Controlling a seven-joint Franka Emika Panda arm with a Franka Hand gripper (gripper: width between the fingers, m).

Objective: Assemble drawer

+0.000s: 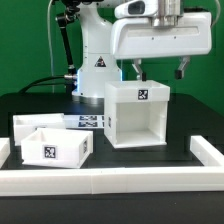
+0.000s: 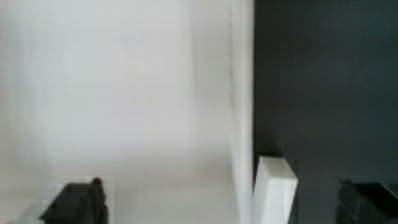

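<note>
The drawer's large white housing [image 1: 138, 118] stands upright mid-table, open front facing the camera, with a tag on its top. Two smaller open-top trays [image 1: 52, 146] lie at the exterior view's left, the nearer one tagged. My gripper [image 1: 158, 72] hangs just above the housing's top, open, with one finger [image 1: 135, 70] over the top and the other [image 1: 182, 70] past its side at the exterior view's right. In the wrist view the gripper [image 2: 222, 203] is open. The housing's white surface [image 2: 125, 100] and a wall edge [image 2: 276, 190] lie between the dark fingertips [image 2: 75, 200].
The marker board [image 1: 90, 121] lies flat behind the trays, in front of the robot base [image 1: 95, 55]. A low white rail [image 1: 110, 180] borders the table's front and runs along the exterior view's right side [image 1: 206, 150]. The table top is black.
</note>
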